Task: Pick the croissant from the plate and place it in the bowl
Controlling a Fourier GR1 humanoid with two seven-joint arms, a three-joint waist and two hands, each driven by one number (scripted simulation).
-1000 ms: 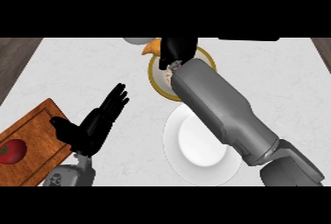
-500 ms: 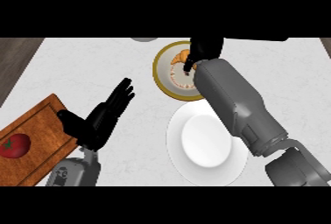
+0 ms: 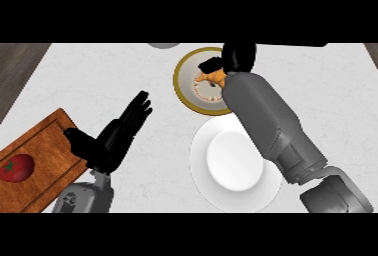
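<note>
since a moment ago the right hand (image 3: 235,56) has settled onto the far side of the gold-rimmed bowl (image 3: 184,95), and the left hand (image 3: 111,137) has drifted slightly right.

detail: croissant (image 3: 215,76) lies in the far part of the bowl, directly beside and partly under the right hand's curled fingers (image 3: 210,65), which appear to be letting it go; its long axis cannot be made out. the white plate (image 3: 235,167) sits just near of the bowl, beneath the right forearm, and the carry is done. the left hand rests open, fingers straight, holding nothing, near a wooden cutting board (image 3: 44,150) with a tomato (image 3: 16,167).
</note>
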